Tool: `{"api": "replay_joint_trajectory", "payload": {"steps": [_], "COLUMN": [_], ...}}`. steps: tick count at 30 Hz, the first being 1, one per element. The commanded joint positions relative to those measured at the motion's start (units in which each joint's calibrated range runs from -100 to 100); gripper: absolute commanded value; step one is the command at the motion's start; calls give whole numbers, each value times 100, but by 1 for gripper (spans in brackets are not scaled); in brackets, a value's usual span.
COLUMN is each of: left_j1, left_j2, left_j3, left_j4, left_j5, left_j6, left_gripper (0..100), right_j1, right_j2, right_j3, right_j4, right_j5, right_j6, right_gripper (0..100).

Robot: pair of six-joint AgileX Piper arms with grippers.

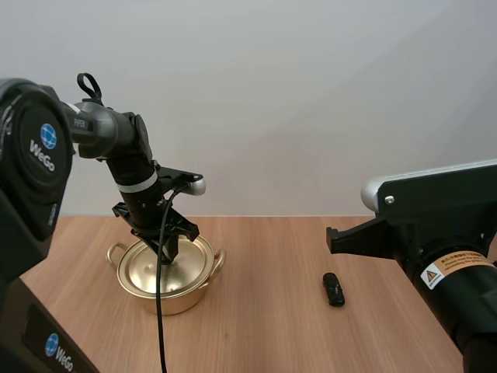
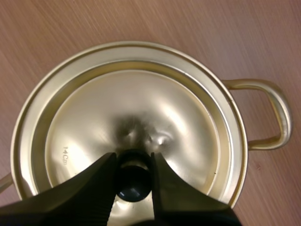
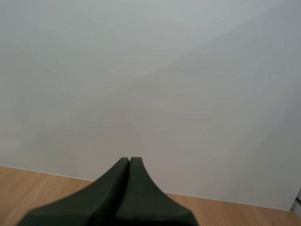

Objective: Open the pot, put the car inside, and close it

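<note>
A gold pot (image 1: 203,281) with two side handles stands on the wooden table at the left, and its gold lid (image 2: 141,108) sits on it. My left gripper (image 1: 169,250) reaches down onto the lid's middle. Seen from the left wrist, that gripper (image 2: 133,165) has its two black fingers pressed against either side of the lid's black knob (image 2: 134,181). A small black toy car (image 1: 333,288) lies on the table to the right of the pot. My right gripper (image 3: 130,161) is held above the table with its fingers together as one dark wedge, facing the pale wall.
The pot's handle (image 2: 275,113) sticks out to the side over bare wood. My right arm's body (image 1: 435,225) hangs over the table's right side, just beyond the car. Open tabletop lies between the pot and the car.
</note>
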Motion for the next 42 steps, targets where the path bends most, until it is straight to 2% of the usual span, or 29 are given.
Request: {"api": "replay_joint_trajectory", "payload": {"steps": [1,9,16,19,24,35,42], "left_j1": [-6,-6,-6,-6,-6,-6,-6], "left_j2": [7,-222,-1233,-1986,-3296,-4828,-4899], "left_j3": [10,-259,-1277,-1737,-2135,-2528,-3065], "left_j4": [6,-86,-736,-1164,-1824,-1887,-1910], "left_j5": [7,191,-117,-874,-2952,-6596,-6705], "left_j6": [6,-4,-4,-4,-4,-4,-4], "left_gripper": [0,0,0,0,0,0,0], "right_j1": [-1,-1,-1,1,1,-65,-65], "right_j2": [0,0,0,0,0,0,273], "right_j3": [3,3,3,3,3,3,3], "right_j4": [0,0,0,0,-11,39,-10], "right_j5": [3,3,3,20,54,191,-90], "right_j6": [-1,-1,-1,-1,-35,-112,-172], "right_gripper": [0,0,0,0,0,0,0]}}
